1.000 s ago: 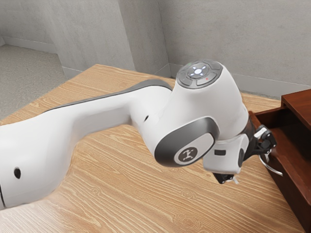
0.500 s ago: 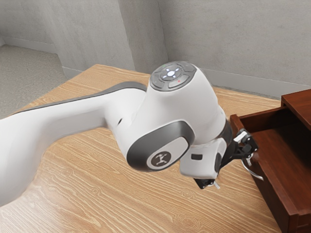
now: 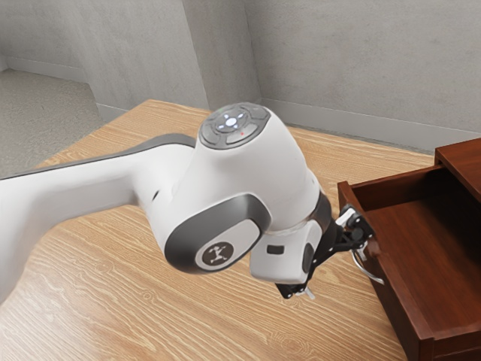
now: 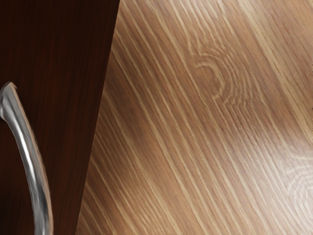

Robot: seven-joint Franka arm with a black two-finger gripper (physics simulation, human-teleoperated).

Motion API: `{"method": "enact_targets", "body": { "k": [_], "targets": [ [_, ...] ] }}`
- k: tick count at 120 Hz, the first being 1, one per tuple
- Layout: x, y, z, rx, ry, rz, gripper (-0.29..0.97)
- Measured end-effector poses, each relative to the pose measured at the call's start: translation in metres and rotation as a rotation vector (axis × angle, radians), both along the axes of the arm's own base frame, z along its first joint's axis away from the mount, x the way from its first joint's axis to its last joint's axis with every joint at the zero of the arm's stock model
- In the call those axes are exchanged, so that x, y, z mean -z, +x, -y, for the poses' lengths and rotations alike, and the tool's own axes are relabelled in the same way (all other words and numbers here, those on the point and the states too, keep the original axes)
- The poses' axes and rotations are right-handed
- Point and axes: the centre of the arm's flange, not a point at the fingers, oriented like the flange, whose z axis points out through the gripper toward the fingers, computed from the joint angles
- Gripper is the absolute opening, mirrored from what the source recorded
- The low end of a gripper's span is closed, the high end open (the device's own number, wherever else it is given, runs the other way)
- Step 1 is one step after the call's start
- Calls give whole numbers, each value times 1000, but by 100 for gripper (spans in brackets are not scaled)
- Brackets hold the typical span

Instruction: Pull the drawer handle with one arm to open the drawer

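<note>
A dark red-brown wooden drawer stands pulled well out of its cabinet at the exterior view's right, its inside bare. A curved silver handle is fixed to the drawer front. My black gripper sits at the upper part of that handle, open, only one finger at it, with the white hand just behind. In the wrist view the handle arcs across the dark drawer front, close under my hand.
The light wooden table stretches under my arm, and it appears beside the drawer front in the wrist view. My bulky white arm crosses the table from the exterior view's left. Grey walls stand behind.
My arm has drawn back toward the exterior view's left with the handle hooked by one finger of the open gripper. The drawer has slid further out of the cabinet, baring more of its inside.
</note>
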Motion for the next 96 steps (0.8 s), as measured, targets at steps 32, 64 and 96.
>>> {"method": "enact_targets", "body": {
  "k": [32, 64, 96],
  "targets": [
    [-12, -11, 1, 11, -10, 19, 66],
    [-47, -29, 6, 34, -39, 68, 67],
    [-84, -20, -26, -44, -55, 75, 68]
  ]
}}
